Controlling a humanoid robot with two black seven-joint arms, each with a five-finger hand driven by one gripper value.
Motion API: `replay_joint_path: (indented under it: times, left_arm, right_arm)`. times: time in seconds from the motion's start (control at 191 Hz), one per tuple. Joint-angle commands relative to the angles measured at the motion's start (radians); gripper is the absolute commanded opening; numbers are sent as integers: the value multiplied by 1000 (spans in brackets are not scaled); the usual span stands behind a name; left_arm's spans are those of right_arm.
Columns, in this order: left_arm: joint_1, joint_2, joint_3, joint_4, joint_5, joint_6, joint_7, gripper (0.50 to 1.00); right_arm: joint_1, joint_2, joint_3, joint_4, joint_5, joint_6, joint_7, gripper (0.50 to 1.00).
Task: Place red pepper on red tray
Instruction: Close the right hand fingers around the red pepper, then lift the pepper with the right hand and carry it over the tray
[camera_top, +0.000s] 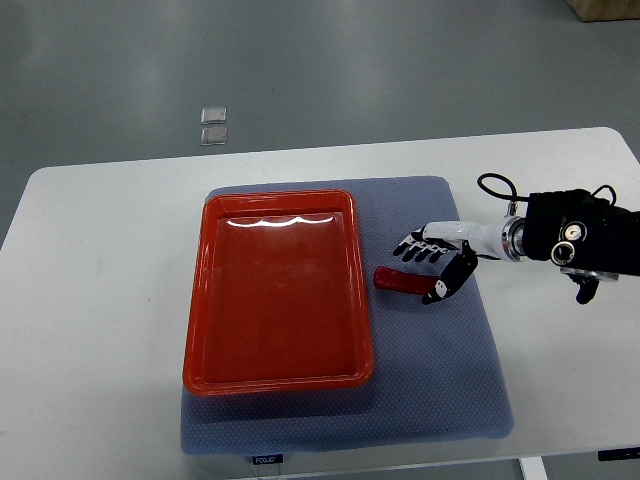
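Nearest, the red tray sits empty; the pepper lies crosswise just right of it, under the right hand's spread, empty fingers.

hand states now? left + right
Left: not in view.
Right hand: fingers spread over the red pepper beside the red tray, not closed on it; open.

Table: mat laid on it, centred toward the near edge; tray set on the mat's left part; pepper laid on the mat just right of the tray, apart from its rim; right hand positioned over the pepper's right end, arm entering from the right; two small squares seen on the floor beyond the table's far edge.
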Motion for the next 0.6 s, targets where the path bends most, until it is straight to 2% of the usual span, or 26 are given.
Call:
replay_joint_path:
  times: [0.0,0.261,0.35,0.397,0.486,0.596]
  left_arm:
    - [0,0,0,1,1,0,0,1000]
    - [0,0,-1,1,0,1,0,1000]
    - [0,0,-1,1,0,1,0,1000]
    - [2,0,-1,1,0,1,0,1000]
    - [2,0,-1,1,0,0,0,1000]
    - [2,0,-1,2,0,1,0,1000]
  right_arm:
    - [-3,13,0,0,0,-12,0,815]
    - [-31,31,0,-3,-28,-34,0,807]
    - [-31,34,0,-3,-29,-34,0,789]
    - [-31,36,0,-5,-31,-34,0,752]
    - [-31,42,0,-6,-35,-34,1,640]
    - [-40,47,0,-11,-80,-34,0,554]
